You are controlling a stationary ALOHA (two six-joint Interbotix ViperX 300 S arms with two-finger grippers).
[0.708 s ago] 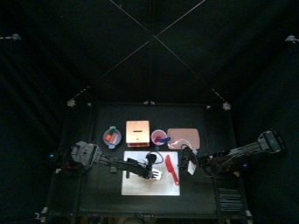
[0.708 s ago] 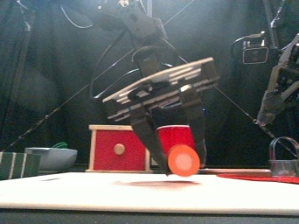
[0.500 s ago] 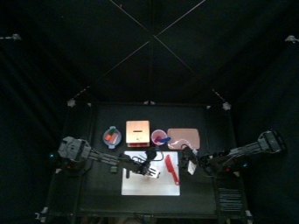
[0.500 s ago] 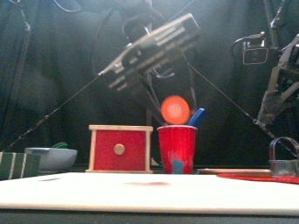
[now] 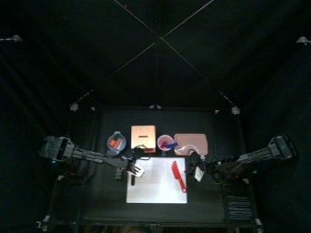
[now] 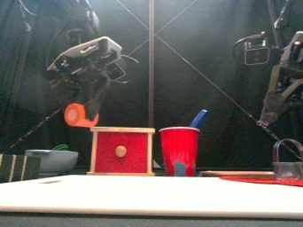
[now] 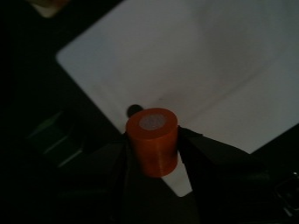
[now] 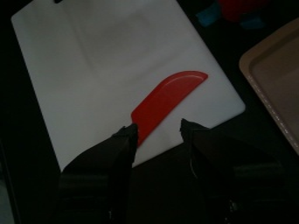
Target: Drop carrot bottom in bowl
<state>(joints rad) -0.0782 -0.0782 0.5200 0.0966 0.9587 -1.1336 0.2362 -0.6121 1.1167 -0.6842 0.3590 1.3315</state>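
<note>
The left gripper (image 6: 81,113), clamping the stubby orange carrot end (image 6: 77,114), has swung leftward, nearing the small grey-rimmed bowl (image 6: 53,159).

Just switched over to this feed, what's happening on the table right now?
The left end effector grips a short orange carrot piece and holds it in the air, above the cutting board's left edge. Nothing has been dropped yet. The right end effector hangs empty and open over the white cutting board, just above the red knife.
</note>
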